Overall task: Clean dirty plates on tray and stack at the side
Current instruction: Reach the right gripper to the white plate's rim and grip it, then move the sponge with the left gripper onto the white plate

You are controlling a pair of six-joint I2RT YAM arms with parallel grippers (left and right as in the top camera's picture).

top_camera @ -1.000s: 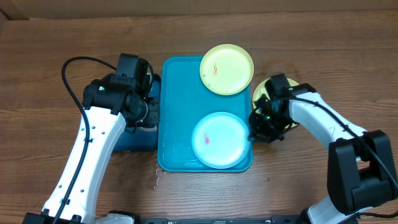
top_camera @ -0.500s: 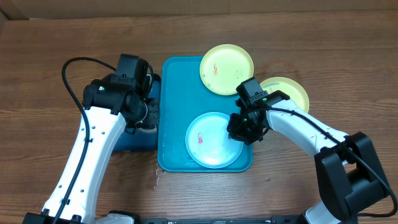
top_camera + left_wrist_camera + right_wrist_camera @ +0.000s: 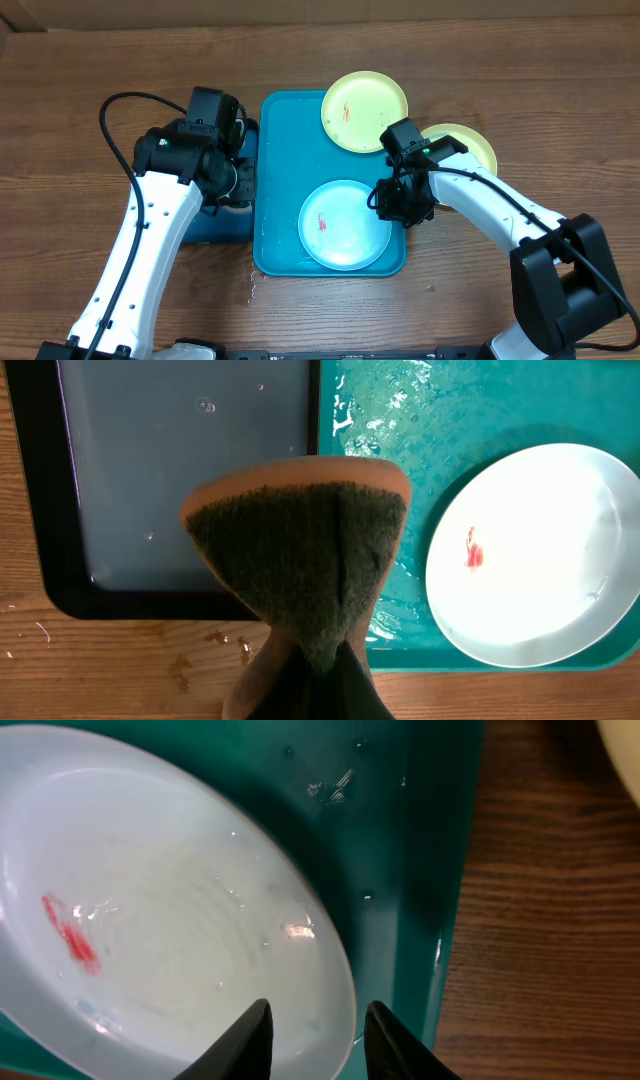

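The turquoise tray point(image 3: 290, 150) holds a light-blue plate point(image 3: 345, 225) with a red smear at its near end. A lime-green plate point(image 3: 364, 110) with orange smears overlaps the tray's far right corner. A second green plate point(image 3: 470, 145) lies on the table to the right, partly hidden by my right arm. My right gripper point(image 3: 402, 205) is open, its fingers astride the blue plate's right rim point(image 3: 335, 990) without pinching it. My left gripper point(image 3: 320, 685) is shut on a sponge point(image 3: 300, 550), green scouring face up, above the seam between the two trays.
A smaller dark-blue tray point(image 3: 180, 480) with a black rim and a wet floor lies against the turquoise tray's left side. Water drops dot the wood point(image 3: 252, 290) near the trays' front edge. The turquoise tray floor point(image 3: 400, 420) is wet.
My right arm swung left from beside the tray, and the blue plate shifted slightly left. The right jaws have since opened around its rim. The left arm has not moved.
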